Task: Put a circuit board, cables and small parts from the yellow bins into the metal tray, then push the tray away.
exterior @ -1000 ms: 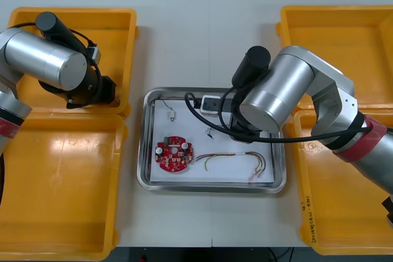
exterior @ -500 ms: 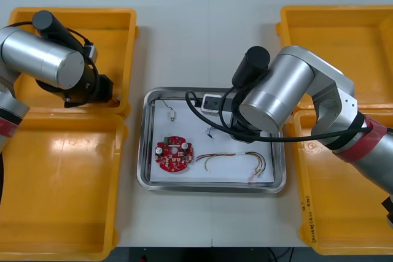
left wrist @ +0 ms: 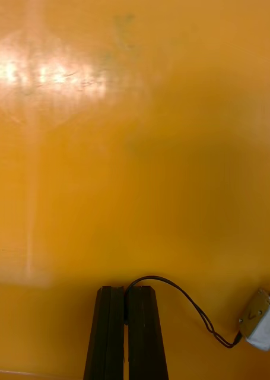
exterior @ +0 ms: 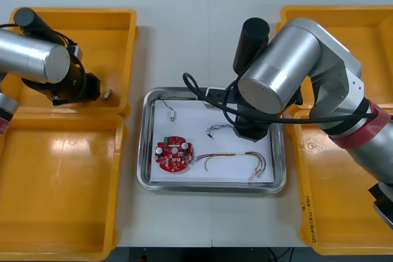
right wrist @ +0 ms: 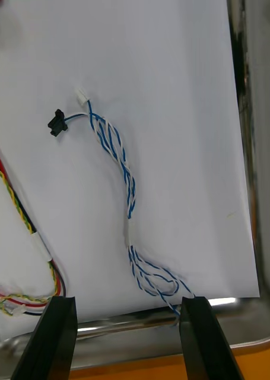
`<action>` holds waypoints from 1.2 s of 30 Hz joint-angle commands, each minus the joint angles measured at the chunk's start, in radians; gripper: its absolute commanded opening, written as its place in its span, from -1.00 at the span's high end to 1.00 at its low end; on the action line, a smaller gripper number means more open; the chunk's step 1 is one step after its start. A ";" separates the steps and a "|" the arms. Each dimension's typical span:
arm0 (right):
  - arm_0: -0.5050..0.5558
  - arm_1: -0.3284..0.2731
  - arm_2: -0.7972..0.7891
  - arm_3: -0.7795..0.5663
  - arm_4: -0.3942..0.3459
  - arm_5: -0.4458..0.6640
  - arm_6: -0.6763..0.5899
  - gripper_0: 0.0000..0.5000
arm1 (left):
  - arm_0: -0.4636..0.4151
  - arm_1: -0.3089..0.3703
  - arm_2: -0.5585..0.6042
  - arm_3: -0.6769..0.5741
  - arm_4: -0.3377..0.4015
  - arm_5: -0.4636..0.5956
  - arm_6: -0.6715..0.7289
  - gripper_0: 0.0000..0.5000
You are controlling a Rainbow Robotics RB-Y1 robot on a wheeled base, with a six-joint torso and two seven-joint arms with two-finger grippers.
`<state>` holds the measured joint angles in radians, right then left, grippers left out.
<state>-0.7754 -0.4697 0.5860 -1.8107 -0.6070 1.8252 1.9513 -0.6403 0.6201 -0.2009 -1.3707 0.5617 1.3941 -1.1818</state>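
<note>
In the left wrist view my left gripper point(left wrist: 127, 292) is shut on a thin black wire that arcs to a small metal part point(left wrist: 259, 320) lying beside the fingers. In the front view this gripper point(exterior: 86, 87) hangs over the far left yellow bin point(exterior: 73, 13), and the part point(exterior: 107, 94) lies by the bin's right wall. My right gripper point(right wrist: 127, 323) stands open low over the metal tray point(exterior: 142, 139), with nothing between its fingers. The twisted blue and white cable point(right wrist: 120, 160) lies on the white liner just beyond them. The tray also holds a round red circuit board point(exterior: 174, 155), a red and yellow cable point(exterior: 236, 157) and another small metal part point(exterior: 172, 115).
The near left bin point(exterior: 61, 182) and both right bins point(exterior: 344, 35) point(exterior: 344, 200) flank the tray. My right arm point(exterior: 276, 78) covers the tray's far right corner. Bare table lies beyond the tray's far edge.
My left gripper has drawn back to the left inside the far bin, uncovering the small metal part. The right arm has shifted slightly toward the far side over the tray.
</note>
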 commanded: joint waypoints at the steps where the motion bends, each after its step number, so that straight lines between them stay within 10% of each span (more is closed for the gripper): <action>1: -0.058 0.017 -0.092 -0.078 -0.056 0.071 -0.117 -1.00 | -0.038 0.009 0.061 0.030 -0.014 -0.012 -0.222 1.00; 21: -0.090 -0.164 -0.353 -0.191 -0.287 0.095 -0.508 -1.00 | -0.122 0.012 0.202 0.157 -0.042 -0.044 -0.463 1.00; 36: 0.013 -0.360 -0.448 -0.311 -0.324 0.095 -0.742 -1.00 | -0.153 0.015 0.253 0.271 -0.057 -0.104 -0.585 1.00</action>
<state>-0.7966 -0.7589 0.1927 -2.0630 -0.9177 1.9160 1.2800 -0.7381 0.6201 0.0271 -1.0934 0.5184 1.3018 -1.6734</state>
